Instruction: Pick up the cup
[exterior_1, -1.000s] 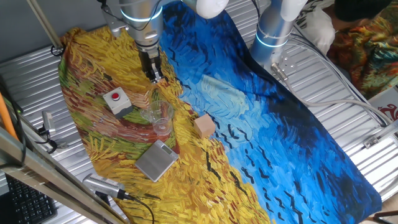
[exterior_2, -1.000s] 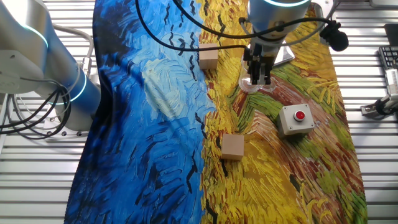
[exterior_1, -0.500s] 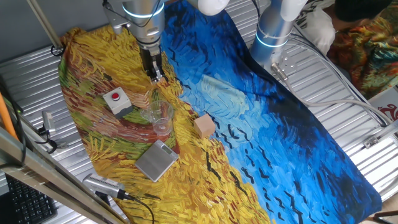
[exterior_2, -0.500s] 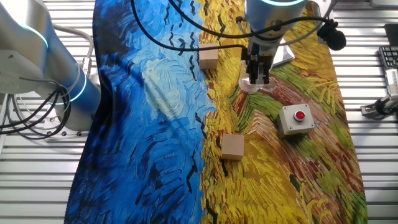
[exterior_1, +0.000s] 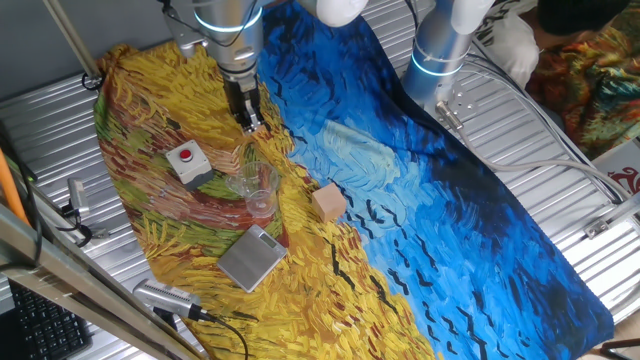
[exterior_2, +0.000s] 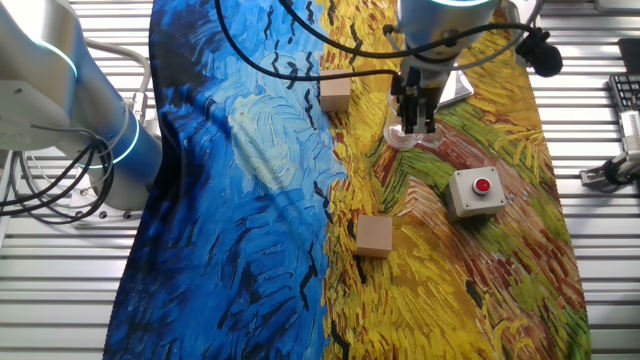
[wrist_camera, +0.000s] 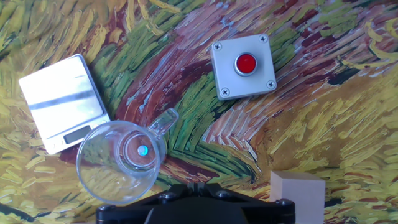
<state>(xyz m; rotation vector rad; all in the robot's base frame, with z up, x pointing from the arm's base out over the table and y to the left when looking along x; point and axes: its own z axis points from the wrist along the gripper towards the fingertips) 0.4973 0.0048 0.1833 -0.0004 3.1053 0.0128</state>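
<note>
The cup (wrist_camera: 121, 163) is a clear glass cup with a round rim and a small handle. It stands upright on the yellow part of the painted cloth, at the lower left of the hand view. It also shows in one fixed view (exterior_1: 259, 198) and in the other fixed view (exterior_2: 404, 139). My gripper (exterior_1: 249, 122) hangs above the cloth, a little behind the cup and apart from it. It shows right over the cup in the other fixed view (exterior_2: 417, 122). In the hand view the gripper (wrist_camera: 200, 185) is shut and holds nothing, with the cup to its left.
A grey box with a red button (wrist_camera: 244, 65) lies near the cup, and also shows in one fixed view (exterior_1: 188, 163). A small silver scale (wrist_camera: 62, 102) lies on the cup's other side. Tan wooden blocks (exterior_2: 375, 236) (exterior_1: 329, 202) sit on the cloth. A second robot arm (exterior_1: 440, 50) stands at the back.
The gripper has only shifted slightly above the cloth. The cup and the other things have not moved.
</note>
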